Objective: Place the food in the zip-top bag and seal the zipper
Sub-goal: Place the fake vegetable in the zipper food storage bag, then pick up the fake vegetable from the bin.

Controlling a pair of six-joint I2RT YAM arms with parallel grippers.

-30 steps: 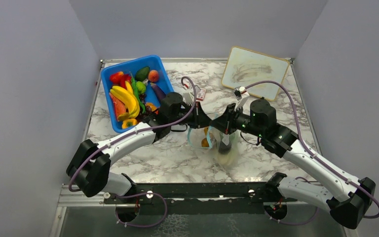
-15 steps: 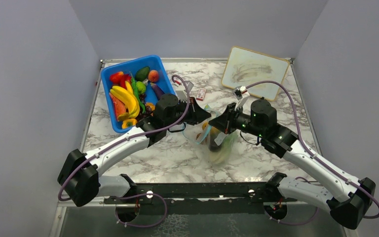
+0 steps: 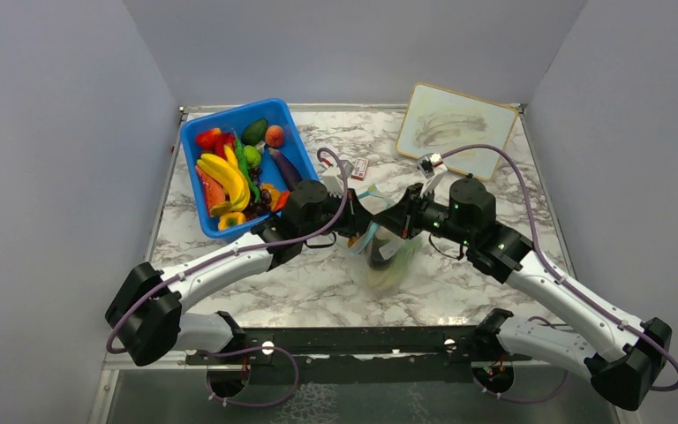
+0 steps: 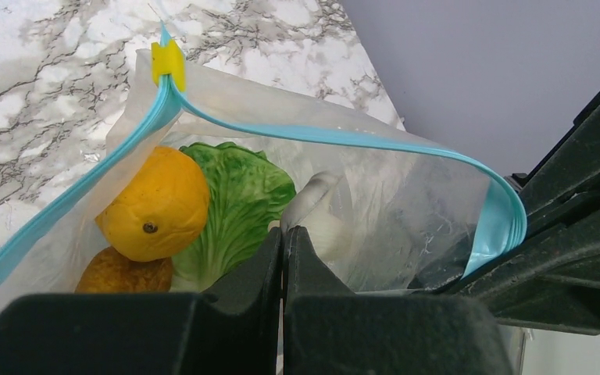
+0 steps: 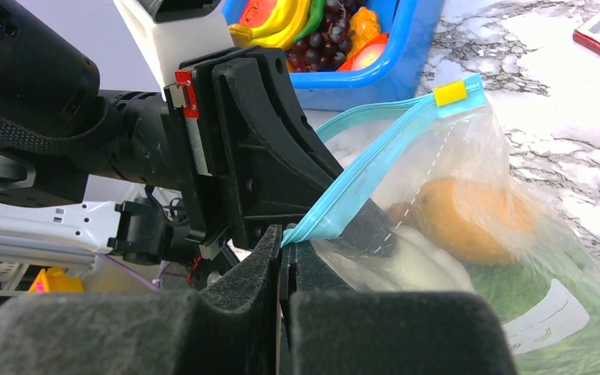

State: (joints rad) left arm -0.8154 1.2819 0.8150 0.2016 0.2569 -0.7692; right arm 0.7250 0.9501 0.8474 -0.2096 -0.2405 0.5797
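Two grippers meet at the zip-top bag (image 3: 387, 263), centre of the top view, on the marble table (image 3: 318, 283).

Right gripper (image 5: 281, 262): fingers pressed together and pinching one end of the zipper (image 5: 324, 215). The light-blue strip runs up and right from the pinch to a yellow slider (image 5: 450, 94).

Left gripper (image 4: 283, 242): fingers flat against each other, tips at the bag's clear wall. Cannot tell if any film is caught between them.

Left wrist view: the two blue strips part from the slider, so the mouth is open. Inside are the lettuce (image 4: 238, 195) and an orange round piece (image 4: 156, 203) touching its left side. A browner round piece (image 4: 121, 272) sits just below that.

Blue bin (image 3: 232, 123), upper left of the top view, holds more toy fruit. A small red-and-white box (image 3: 359, 168) lies on the table between the bin and a whiteboard (image 3: 455, 119) at upper right.
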